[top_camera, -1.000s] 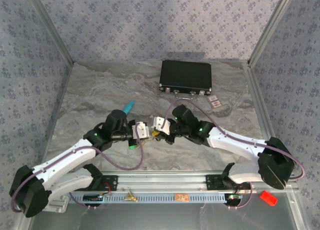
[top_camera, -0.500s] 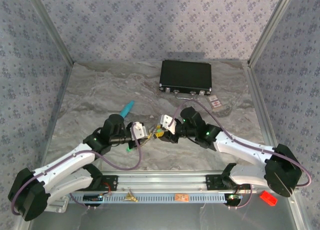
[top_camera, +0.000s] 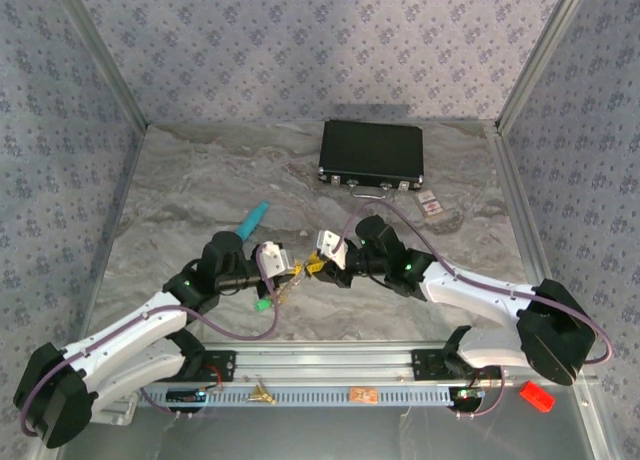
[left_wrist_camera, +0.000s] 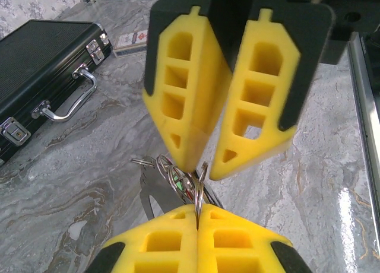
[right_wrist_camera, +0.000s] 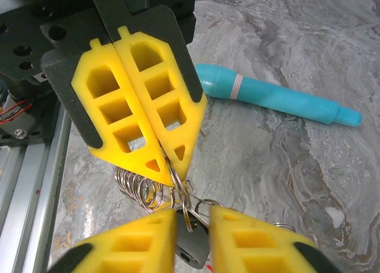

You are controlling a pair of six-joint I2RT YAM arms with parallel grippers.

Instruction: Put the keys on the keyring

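Our two hands meet tip to tip above the tabletop. The left hand is closed, its yellow fingers pressed flat together. A thin silver wire of the keyring comes out from between their tips, so this hand pinches the keyring.

The right hand faces it from just ahead. Its fingers stand a little apart, and the keyring wire runs into the narrow gap between them. We cannot tell whether they press on the wire or only flank it.

A cluster of small silver rings hangs just below the left fingertips, touching the keyring. A dark flat metal piece sits low in the gap of the right hand, under the wire. We cannot tell whether it is a key, and we cannot make out any brass key on the keyring itself.

A teal tube lies flat on the tabletop beyond the left hand, well apart from the keyring. A black case with a silver handle lies closed far beyond the right hand, and a small card lies next to the case. Behind the left hand, on the rail by the arm bases, lies a small brass piece, too small for us to identify.
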